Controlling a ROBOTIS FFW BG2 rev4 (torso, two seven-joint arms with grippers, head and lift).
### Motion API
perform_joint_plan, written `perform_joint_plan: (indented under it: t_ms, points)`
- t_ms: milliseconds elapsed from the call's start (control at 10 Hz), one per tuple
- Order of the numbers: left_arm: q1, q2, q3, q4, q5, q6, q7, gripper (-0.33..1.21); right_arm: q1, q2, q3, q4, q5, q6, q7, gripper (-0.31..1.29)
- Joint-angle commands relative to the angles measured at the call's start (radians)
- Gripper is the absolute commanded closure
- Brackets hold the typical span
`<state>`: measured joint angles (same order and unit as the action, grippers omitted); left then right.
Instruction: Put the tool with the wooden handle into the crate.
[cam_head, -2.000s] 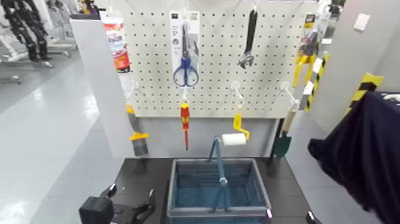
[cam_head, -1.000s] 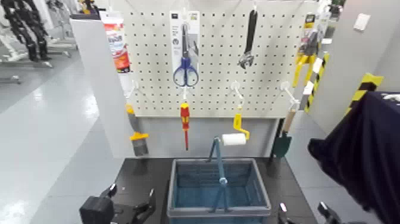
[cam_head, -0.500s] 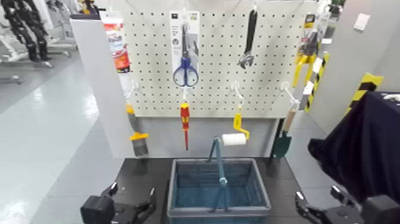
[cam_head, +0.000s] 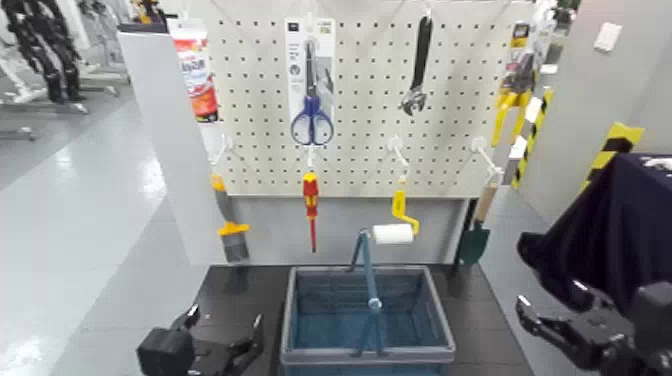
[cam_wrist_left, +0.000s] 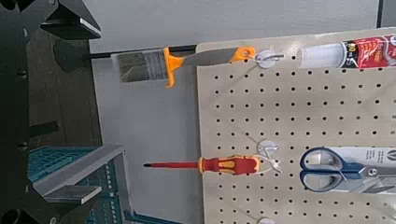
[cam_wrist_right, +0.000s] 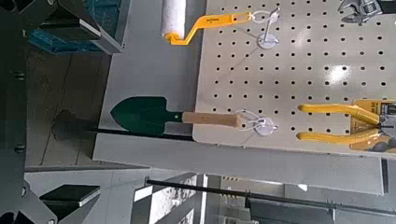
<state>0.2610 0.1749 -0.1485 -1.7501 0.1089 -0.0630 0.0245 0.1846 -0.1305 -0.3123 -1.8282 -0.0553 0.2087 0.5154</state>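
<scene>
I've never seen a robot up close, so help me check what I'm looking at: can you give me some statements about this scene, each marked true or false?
1. The trowel hangs blade down. True.
2. The trowel is already in the crate. False: it hangs from a hook on the pegboard.
3. The right gripper is open. True.
4. The left gripper holds the screwdriver. False: it is open and empty; the screwdriver hangs.
5. The scissors have blue handles. True.
</scene>
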Motion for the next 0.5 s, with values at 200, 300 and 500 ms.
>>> perform_joint_plan:
  t_ms: [200, 300, 500]
  points:
    - [0.000, 0.000, 0.000, 0.001, 0.002, -0.003, 0.000, 0.13, -0.096, -0.067, 0.018, 0.093, -0.038, 0.023, 0.043, 0.14]
    - [0.000, 0.000, 0.000, 0.001, 0.002, -0.003, 0.000, 0.13, -0.122, -0.089, 0.027, 0.130, -0.052, 0.018, 0.052, 0.14]
    - [0.000, -0.002, 0.001, 0.004, 0.002, -0.006, 0.000, 0.13, -0.188, -0.130, 0.053, 0.204, -0.074, 0.011, 0.072, 0.14]
